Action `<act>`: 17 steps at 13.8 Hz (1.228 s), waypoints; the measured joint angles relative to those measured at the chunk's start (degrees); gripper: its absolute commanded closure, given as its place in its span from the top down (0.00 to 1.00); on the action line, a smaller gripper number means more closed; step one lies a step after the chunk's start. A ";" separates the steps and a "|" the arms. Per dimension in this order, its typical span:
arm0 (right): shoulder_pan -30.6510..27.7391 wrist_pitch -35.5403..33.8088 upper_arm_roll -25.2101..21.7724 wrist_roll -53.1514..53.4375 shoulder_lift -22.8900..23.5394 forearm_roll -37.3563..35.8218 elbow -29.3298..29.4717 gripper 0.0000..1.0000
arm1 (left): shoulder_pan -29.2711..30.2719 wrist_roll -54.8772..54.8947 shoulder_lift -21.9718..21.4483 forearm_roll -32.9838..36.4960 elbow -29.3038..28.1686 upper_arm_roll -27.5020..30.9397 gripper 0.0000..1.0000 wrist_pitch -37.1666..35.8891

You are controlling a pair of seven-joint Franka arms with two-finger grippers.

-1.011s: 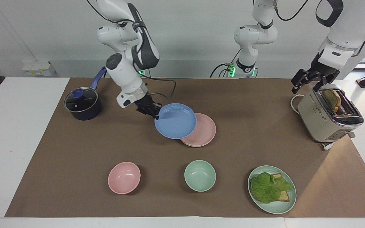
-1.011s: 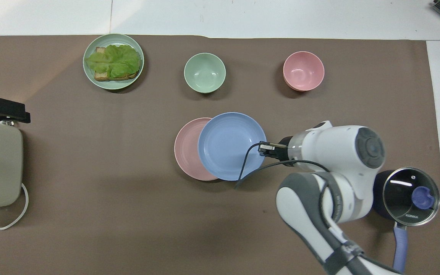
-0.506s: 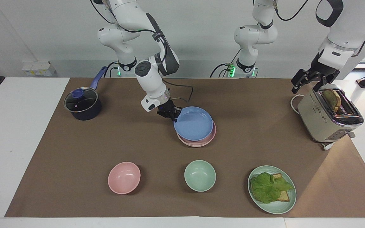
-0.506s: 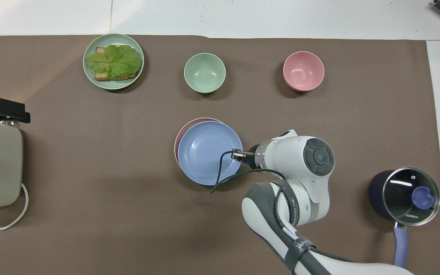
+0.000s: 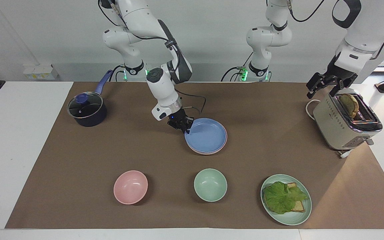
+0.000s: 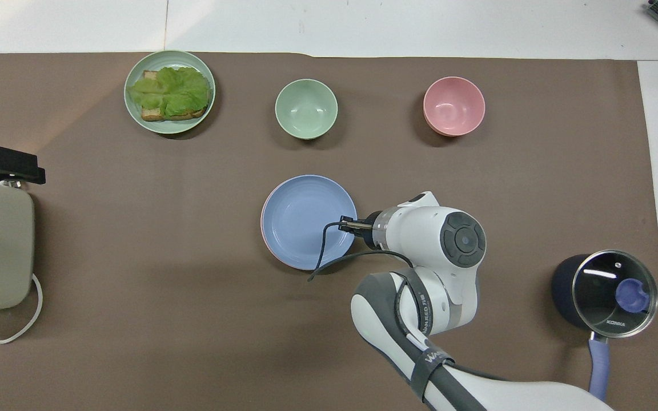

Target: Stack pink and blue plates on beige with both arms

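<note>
The round cornflower-blue matte plate lies on the pastel pink plate, whose rim alone shows beneath it, mid-tabletop. The right arm's black pincer sits at the blue plate's rim on the side toward the right arm's end; whether it grips I cannot tell. The left pincer hangs wide apart over the cream toaster, waiting.
</note>
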 measured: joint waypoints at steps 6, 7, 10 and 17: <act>-5.26 -7.08 -1.70 -0.04 -6.20 -1.56 2.25 1.00 | 0.00 0.00 0.00 0.00 0.00 0.00 1.00 0.00; -8.31 -10.03 -1.81 -0.14 -8.23 -4.81 2.42 1.00 | 0.00 0.00 0.00 0.00 0.00 0.00 1.00 0.00; -17.17 -18.33 -2.01 -0.35 -14.25 -18.04 2.75 1.00 | 0.00 0.00 0.00 0.00 0.00 0.00 1.00 0.00; -29.77 -50.13 -2.01 -10.77 -18.56 -26.14 21.71 1.00 | 0.00 0.00 0.00 0.00 0.00 0.00 1.00 0.00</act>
